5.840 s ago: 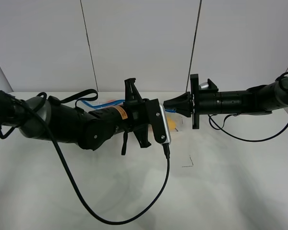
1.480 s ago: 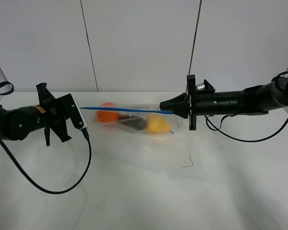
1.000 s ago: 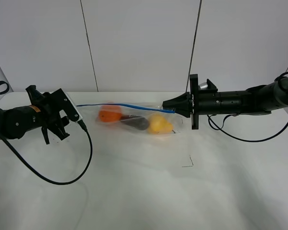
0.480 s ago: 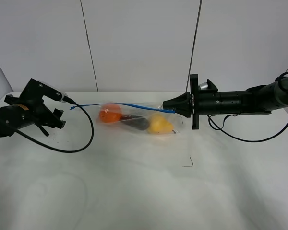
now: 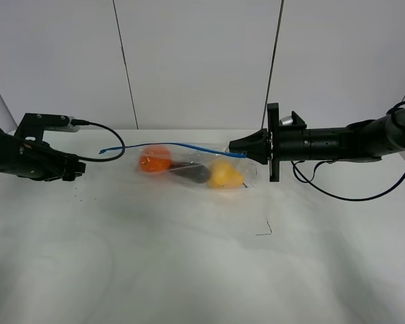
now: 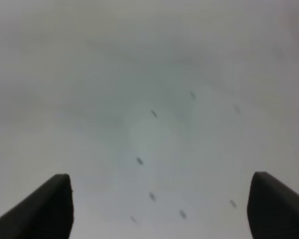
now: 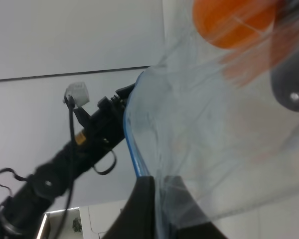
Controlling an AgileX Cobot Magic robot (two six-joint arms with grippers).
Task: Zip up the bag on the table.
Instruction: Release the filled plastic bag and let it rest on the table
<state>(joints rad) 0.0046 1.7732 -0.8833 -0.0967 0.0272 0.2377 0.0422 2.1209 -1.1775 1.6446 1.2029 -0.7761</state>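
The clear bag [image 5: 189,167] lies on the white table [image 5: 189,270] with orange, dark purple and yellow fruit inside. Its blue zip strip [image 5: 169,146] runs along the top edge. My right gripper [image 5: 241,150] is shut on the strip's right end; the right wrist view shows the fingers [image 7: 142,206] pinching the strip [image 7: 133,154] and the film. My left gripper [image 5: 69,173] is at the far left, well apart from the bag. It is open and empty over bare table in the left wrist view [image 6: 162,209].
The left arm's black cable [image 5: 115,138] loops near the strip's free left end. Grey wall panels stand behind the table. The right arm [image 5: 337,143] stretches in from the right edge.
My left gripper has drawn back to the left, away from the bag, and now points at the table. The strip's left end hangs free. The right gripper has stayed put.
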